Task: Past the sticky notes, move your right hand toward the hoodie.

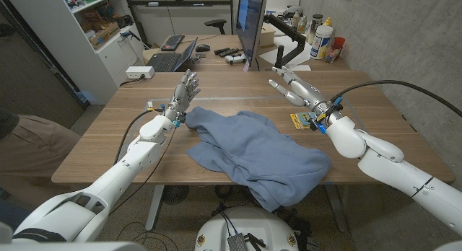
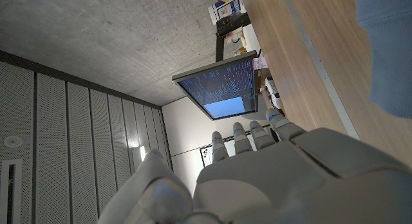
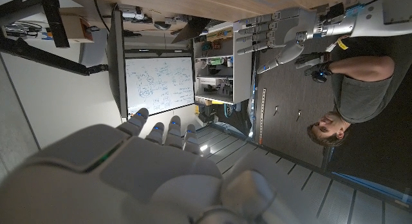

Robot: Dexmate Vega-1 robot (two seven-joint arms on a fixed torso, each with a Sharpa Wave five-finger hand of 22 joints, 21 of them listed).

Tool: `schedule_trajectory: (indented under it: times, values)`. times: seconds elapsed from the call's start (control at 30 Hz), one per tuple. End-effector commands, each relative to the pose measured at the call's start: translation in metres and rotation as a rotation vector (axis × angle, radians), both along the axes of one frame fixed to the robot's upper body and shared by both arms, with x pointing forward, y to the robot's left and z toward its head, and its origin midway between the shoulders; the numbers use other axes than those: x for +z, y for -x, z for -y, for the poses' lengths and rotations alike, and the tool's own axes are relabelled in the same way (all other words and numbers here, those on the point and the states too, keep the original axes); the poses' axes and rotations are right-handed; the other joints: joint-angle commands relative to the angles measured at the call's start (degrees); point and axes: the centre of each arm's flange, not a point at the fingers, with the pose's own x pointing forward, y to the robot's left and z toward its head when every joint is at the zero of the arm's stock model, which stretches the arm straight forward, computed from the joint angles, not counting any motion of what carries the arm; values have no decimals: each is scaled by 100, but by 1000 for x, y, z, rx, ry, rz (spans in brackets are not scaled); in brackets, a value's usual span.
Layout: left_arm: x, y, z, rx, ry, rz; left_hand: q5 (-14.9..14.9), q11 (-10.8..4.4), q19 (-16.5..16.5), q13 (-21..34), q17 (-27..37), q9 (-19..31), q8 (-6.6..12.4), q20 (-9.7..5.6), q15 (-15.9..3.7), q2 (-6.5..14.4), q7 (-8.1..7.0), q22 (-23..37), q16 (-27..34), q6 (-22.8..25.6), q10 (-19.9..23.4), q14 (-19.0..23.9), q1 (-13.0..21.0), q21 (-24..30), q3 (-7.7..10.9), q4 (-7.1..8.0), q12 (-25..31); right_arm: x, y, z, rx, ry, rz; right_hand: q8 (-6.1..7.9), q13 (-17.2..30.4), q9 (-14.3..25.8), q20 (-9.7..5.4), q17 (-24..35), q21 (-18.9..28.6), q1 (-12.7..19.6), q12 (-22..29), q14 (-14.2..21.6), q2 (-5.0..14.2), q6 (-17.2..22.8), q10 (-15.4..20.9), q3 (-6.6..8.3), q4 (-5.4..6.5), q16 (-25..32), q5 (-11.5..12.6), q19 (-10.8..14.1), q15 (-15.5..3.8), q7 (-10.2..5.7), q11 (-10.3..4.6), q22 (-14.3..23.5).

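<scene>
My right hand (image 1: 294, 89) hangs above the far right part of the wooden table (image 1: 108, 135), fingers stretched out straight and slightly apart, holding nothing. From my right wrist I see the backs of those fingers (image 3: 154, 127) reaching toward a dark monitor (image 3: 116, 56) and a whiteboard (image 3: 159, 81) behind it. Just beside my right wrist, on the near side of the hand, lies the small yellow pad of sticky notes (image 1: 299, 120), flat on the wood and partly hidden by the wrist. The crumpled blue fabric hoodie (image 1: 254, 155) is spread over the middle of the table, to the left of the notes and of my right hand, and its lower hem droops over the near edge. My right hand is well apart from it.

My left hand (image 1: 183, 94) stands at the hoodie's left edge, fingers pointing forward and slightly spread, gripping nothing; whether the heel of it touches the cloth I cannot tell. From the left wrist I see those fingers (image 2: 248, 135) pointing at the monitor (image 2: 222, 89), with a corner of the blue hoodie (image 2: 386, 50) on the wood.

A person (image 3: 351, 95) in a dark shirt shows in the right wrist view beyond my left hand (image 3: 273, 40).
</scene>
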Motion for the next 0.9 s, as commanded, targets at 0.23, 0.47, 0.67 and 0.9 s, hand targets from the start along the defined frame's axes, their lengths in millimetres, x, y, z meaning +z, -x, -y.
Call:
schedule_trajectory:
  times: [0.23,0.47,0.67,0.9]
  values:
    - [5,-1,2,-21,-38,-7,-20,-17,15,26,30,28,21,-24,-87,48,-18,13,27,26,-26,-59,20,25,9,-32,23,-10,5,-8,9,78,-18,41,13,19,-7,10,12,76,58,14,239,56,105,55,10,26,43,-74,-58,-72,-70,26]
    - [5,-1,2,-35,-52,-7,-22,-25,17,26,30,28,19,-32,-89,50,-16,13,27,22,-26,-63,19,27,6,-35,23,-13,8,-10,2,99,-27,57,14,19,-14,9,26,83,94,71,261,104,196,79,9,47,48,-50,-81,-77,-100,27]
    - [4,0,4,-51,-58,-4,-22,-23,17,26,30,28,18,-29,-84,51,-21,13,27,22,-30,-64,19,27,5,-37,22,-18,15,-13,-2,109,-37,68,14,20,-15,9,35,89,103,91,288,140,223,101,11,51,53,-28,-106,-77,-118,27]
    - [4,1,7,-66,-68,4,-23,-21,17,26,31,28,17,-23,-76,54,-20,13,27,21,-26,-67,19,28,2,-40,24,-26,21,-17,-6,114,-54,83,15,21,-43,11,50,115,107,108,439,187,240,198,31,52,73,10,-129,-83,-94,28]
